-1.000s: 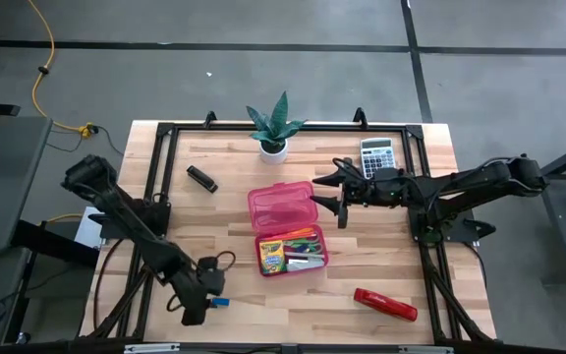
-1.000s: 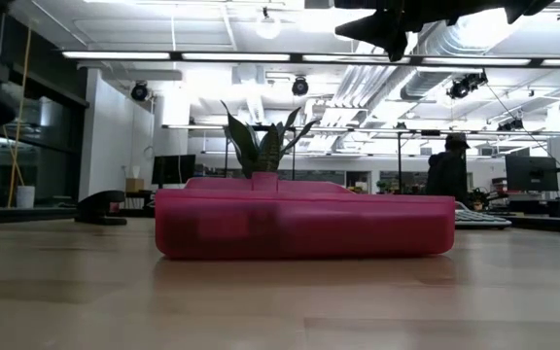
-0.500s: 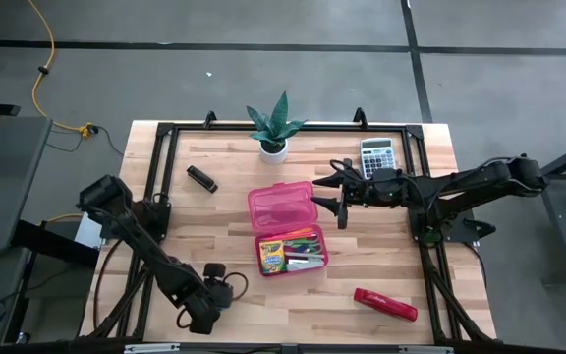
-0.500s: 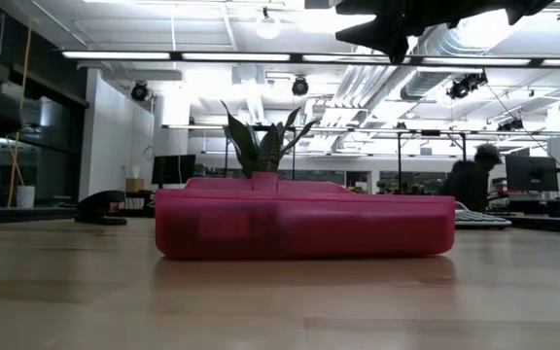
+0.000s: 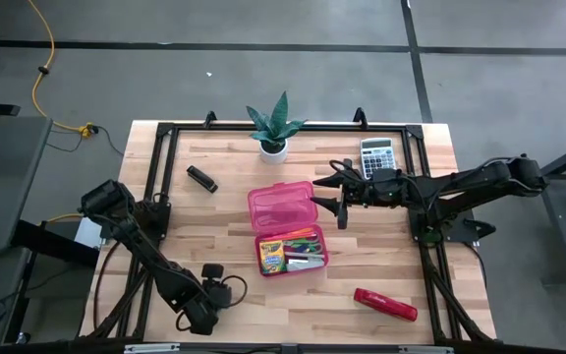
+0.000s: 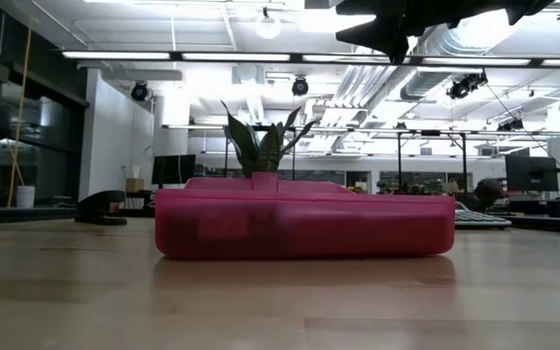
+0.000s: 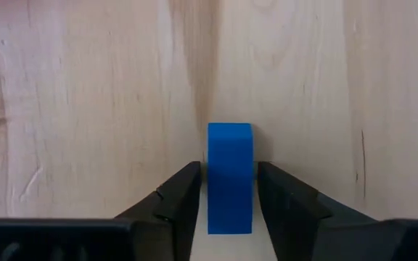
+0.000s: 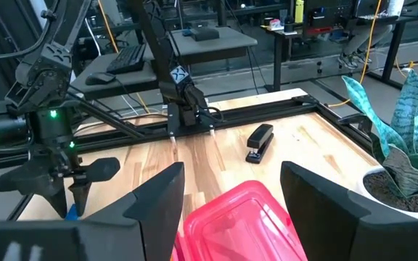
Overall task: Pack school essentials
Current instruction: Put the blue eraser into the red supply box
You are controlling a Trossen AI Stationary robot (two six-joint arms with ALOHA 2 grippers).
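– Where's the left gripper (image 7: 228, 190)?

– Down at the table's (image 5: 234, 221) near edge, pointing at the wood, fingers either side of the one tiny blue eraser (image 7: 230, 177); whether they pinch it, I can't tell.

– And farther back?

– One pink case (image 5: 288, 228), lid up. The right gripper (image 5: 330, 195) hangs beside the lid, fingers spread.

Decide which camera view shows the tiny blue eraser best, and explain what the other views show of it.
The left wrist view: the tiny blue eraser fills the centre, lying on the table between the left gripper fingers. The right wrist view shows only a blue sliver. In the high and low views it cannot be seen.
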